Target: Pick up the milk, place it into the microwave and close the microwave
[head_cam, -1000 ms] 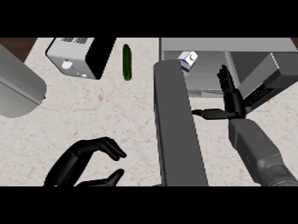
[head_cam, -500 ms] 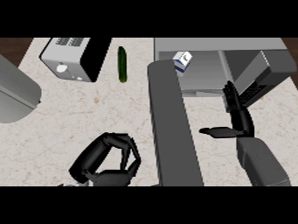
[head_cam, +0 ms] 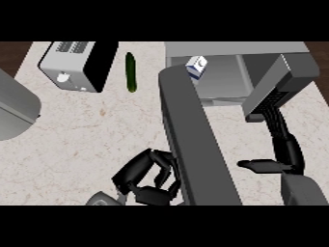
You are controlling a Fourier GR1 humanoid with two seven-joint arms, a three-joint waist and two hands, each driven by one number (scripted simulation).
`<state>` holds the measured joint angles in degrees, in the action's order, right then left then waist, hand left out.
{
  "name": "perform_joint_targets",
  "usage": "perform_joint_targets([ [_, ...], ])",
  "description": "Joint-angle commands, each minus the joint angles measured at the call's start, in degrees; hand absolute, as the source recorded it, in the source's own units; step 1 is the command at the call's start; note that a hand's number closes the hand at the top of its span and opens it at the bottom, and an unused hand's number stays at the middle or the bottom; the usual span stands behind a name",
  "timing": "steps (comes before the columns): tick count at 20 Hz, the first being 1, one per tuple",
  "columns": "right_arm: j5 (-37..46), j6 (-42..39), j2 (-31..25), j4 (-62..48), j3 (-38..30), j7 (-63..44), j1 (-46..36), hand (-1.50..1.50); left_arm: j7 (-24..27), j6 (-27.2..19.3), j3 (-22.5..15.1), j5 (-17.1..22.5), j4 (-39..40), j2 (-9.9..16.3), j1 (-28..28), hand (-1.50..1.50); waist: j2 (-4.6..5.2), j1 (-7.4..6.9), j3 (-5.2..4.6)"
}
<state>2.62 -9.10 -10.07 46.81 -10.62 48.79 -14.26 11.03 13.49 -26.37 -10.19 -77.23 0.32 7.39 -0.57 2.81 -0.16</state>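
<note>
The small white-and-blue milk carton stands upright inside the grey box-shaped microwave, at the left front corner of the cavity. Its top panel is white with a dark mark; its side face is blue. It is apart from both of my hands.

The long dark-grey microwave door is swung open and runs from the cavity's left edge down toward the view's lower edge. It divides the pale speckled stone tabletop into a wide left zone and a narrower right zone. The right zone, between the door and the tabletop's right edge, holds my right forearm and hand. The left zone offers open surface between the door and the large grey rounded object at the view's left edge.

My right hand reaches upward, with the fingers held straight and together, their tips at the lower edge of the microwave's grey right side panel; the thumb points left, apart from the fingers. My left hand sits just left of the door near the lower edge, its fingers curled inward against the door's left edge.

Cavity contents: the milk carton only, as far as visible. A silver-and-black toaster and a slender green cucumber lie on the tabletop at the top left, well apart from the hands.
</note>
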Motion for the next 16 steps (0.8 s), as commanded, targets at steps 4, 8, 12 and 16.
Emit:
perform_joint_targets([
  [4,-3.5,-2.3,-0.9,20.5,0.8,-5.5,13.3,-1.5,2.1,-10.4,-15.6,4.4,10.1,-0.3,6.2,1.5,0.33,0.52,-0.03],
  [8,-6.8,-5.6,-2.5,30.3,0.7,-11.8,16.7,-1.5,-0.3,-19.7,-24.1,8.5,12.2,-0.3,11.3,1.5,0.45,1.35,-0.06],
  [12,-12.1,-10.1,-3.3,35.7,-0.1,-15.0,17.8,-1.5,-1.3,-29.4,-30.2,16.0,12.6,-0.3,15.2,1.5,0.7,2.24,-0.05],
  [16,-15.5,-13.8,-6.8,38.9,-1.4,-18.3,18.5,-1.5,-0.3,-36.0,-29.6,22.3,14.1,-0.3,20.0,1.5,0.96,3.73,-0.13],
])
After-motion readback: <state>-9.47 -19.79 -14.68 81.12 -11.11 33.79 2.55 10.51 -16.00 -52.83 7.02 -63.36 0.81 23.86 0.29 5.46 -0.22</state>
